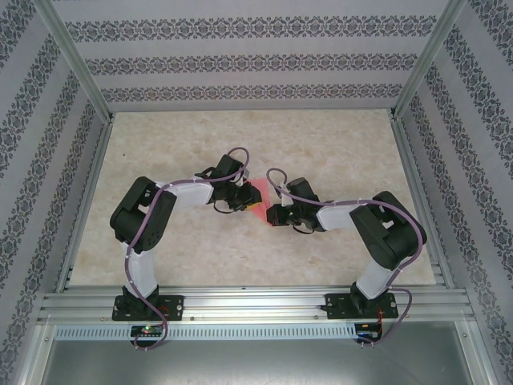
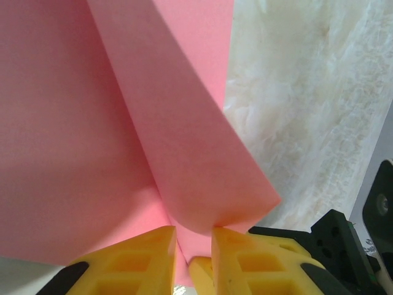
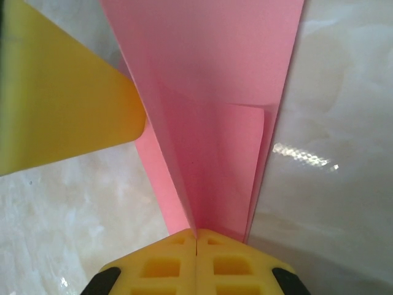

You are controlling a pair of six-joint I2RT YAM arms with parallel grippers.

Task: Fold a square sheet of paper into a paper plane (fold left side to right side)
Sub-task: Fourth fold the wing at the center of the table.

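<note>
Centrally, paper [image 1: 256,199] — edges pinched, bare table [image 1: 200,144] around

- The bench [image 1: 337,152] has a cream, marble-veined top under soft, even light.
- At 12 o'clock stands the back wall [image 1: 256,56], white with dark floral bands.
- The side walls at 9 o'clock [image 1: 32,160] and 3 o'clock [image 1: 481,160] carry the same bands.
- Aluminium posts [image 1: 72,60] rise at 11 and 1 o'clock.
- An aluminium rail [image 1: 256,303] runs along the 6 o'clock edge, with a grey metal sheet [image 1: 256,361] just beyond it.
</note>
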